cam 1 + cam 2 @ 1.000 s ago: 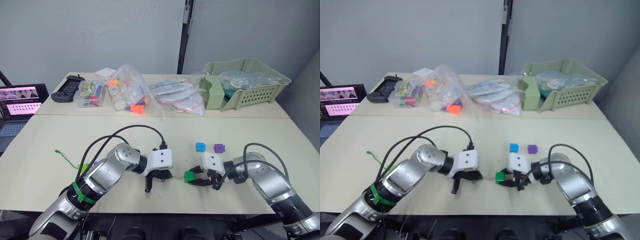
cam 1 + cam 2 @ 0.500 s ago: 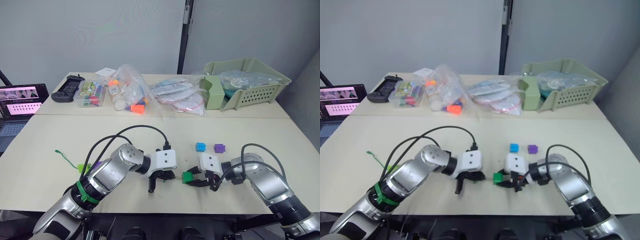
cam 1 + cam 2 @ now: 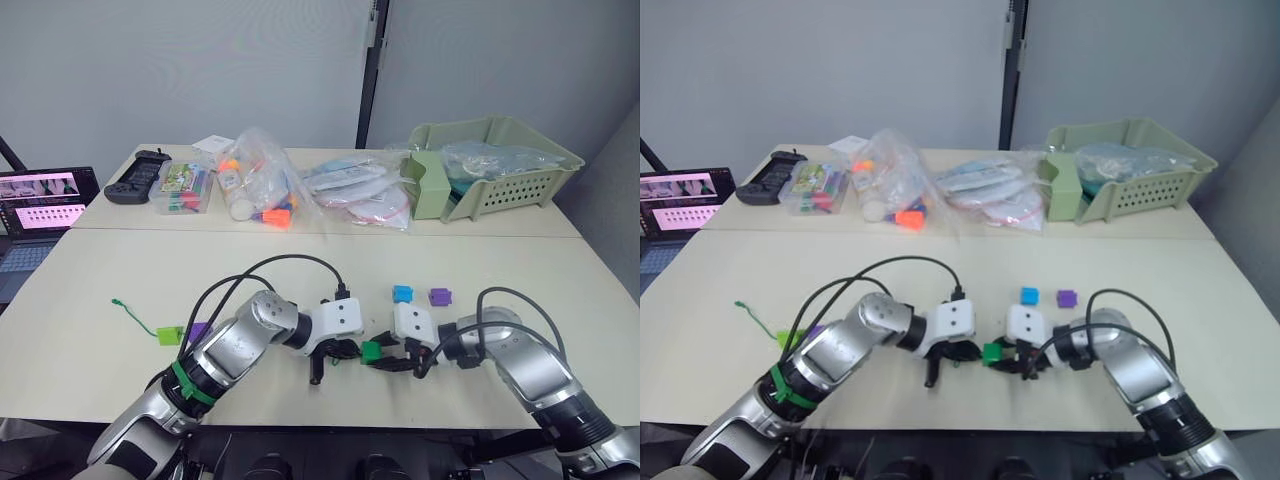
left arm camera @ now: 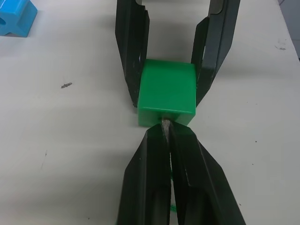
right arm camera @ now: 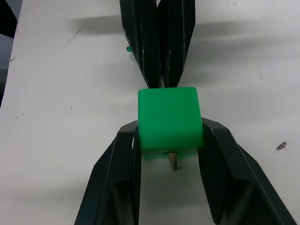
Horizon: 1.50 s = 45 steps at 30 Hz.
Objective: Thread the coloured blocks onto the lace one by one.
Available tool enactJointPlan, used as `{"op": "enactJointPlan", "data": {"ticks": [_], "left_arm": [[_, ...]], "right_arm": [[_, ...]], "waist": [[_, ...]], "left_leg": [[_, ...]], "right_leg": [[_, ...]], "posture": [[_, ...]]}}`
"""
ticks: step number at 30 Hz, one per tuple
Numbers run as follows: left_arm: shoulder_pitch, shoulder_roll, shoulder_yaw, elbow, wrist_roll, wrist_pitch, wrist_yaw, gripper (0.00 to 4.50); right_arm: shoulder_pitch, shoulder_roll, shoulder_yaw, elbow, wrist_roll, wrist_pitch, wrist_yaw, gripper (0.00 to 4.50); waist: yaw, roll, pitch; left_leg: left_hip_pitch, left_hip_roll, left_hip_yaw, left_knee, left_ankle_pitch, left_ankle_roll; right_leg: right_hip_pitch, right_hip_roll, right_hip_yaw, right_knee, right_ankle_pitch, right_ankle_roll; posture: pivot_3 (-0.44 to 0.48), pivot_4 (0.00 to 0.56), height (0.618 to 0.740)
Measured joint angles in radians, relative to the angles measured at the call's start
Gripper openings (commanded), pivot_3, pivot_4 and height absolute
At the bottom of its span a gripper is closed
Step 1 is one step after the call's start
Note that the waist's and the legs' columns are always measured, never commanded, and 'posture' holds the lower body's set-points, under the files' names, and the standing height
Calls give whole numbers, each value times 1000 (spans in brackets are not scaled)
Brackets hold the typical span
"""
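The right pincer point(image 5: 171, 140) grips the dark green block point(image 5: 169, 117) low over the near middle of the bench point(image 3: 90, 290), bore facing left so the left pincer point(image 4: 167, 133), clenched on the lace point(image 4: 165, 124), can feed it through. The pale tip point(image 5: 172, 161) pokes out the far face, so threading looks under way. Blue block point(image 3: 402, 293) and purple block point(image 3: 438, 296) wait just beyond.

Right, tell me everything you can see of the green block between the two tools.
The green block is a small cube of bright, smooth plastic with rounded edges and a hole through it. The right tool grips it by two opposite sides, just above the pale table. The lace tip, stiff and pale, pokes out of the hole on the face towards the right wrist. On the other face the left tool, shut on the lace, meets the block.
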Motion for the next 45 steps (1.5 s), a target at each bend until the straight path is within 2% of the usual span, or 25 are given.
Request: {"op": "enactJointPlan", "data": {"ticks": [1,8,9,16,20,26,33,34,45], "left_arm": [[7,-7,5,6,-1,-6,3,0],[41,26,95,1,-48,-155,-27,2331],[47,37,110,-5,-59,-170,-42,2343],[121,111,145,8,-87,-231,-114,2343],[131,93,141,39,-85,-249,-109,2343],[137,21,100,103,-54,-283,-79,2343],[140,12,92,146,-7,-342,-38,137],[140,12,94,148,-5,-346,-33,6],[125,-10,80,169,31,-401,-37,0]], "right_arm": [[2,-2,-3,-1,0,0,0,1177],[36,-14,-15,-24,0,0,-18,1177],[37,-14,-15,-25,0,0,-19,1177],[43,-32,-19,-29,2,2,-18,1177],[49,-38,-24,-35,4,8,-18,1177],[57,-50,-29,-40,22,20,-19,1177],[59,-59,-30,-46,31,36,-19,1177],[59,-59,-30,-46,31,36,-19,1177],[60,-62,-31,-54,31,47,-21,1177]], "waist": [[2,0,0],[6,0,0],[5,0,0],[15,0,0],[21,0,0],[20,0,0],[20,0,0],[20,0,0],[21,0,0]], "left_leg": [[0,0,0,0,0,0],[0,0,0,0,0,0],[0,0,0,0,0,0],[1,0,0,1,0,0],[1,-1,0,1,0,0],[1,-1,0,1,0,0],[1,-1,0,1,0,0],[1,-1,0,1,0,0],[1,-1,0,1,0,0]], "right_leg": [[0,0,0,0,0,0],[0,0,0,0,0,1],[0,0,0,0,0,1],[2,-2,0,-1,0,1],[3,-2,-1,-1,1,1],[3,-3,-1,-2,1,1],[3,-3,-1,-2,1,1],[3,-3,-1,-2,1,1],[3,-3,-1,-2,1,1]], "posture": [[0,150,740],[0,150,740],[0,150,740],[0,150,740],[0,150,740],[0,150,740],[0,150,740],[0,150,740],[0,150,740]]}}
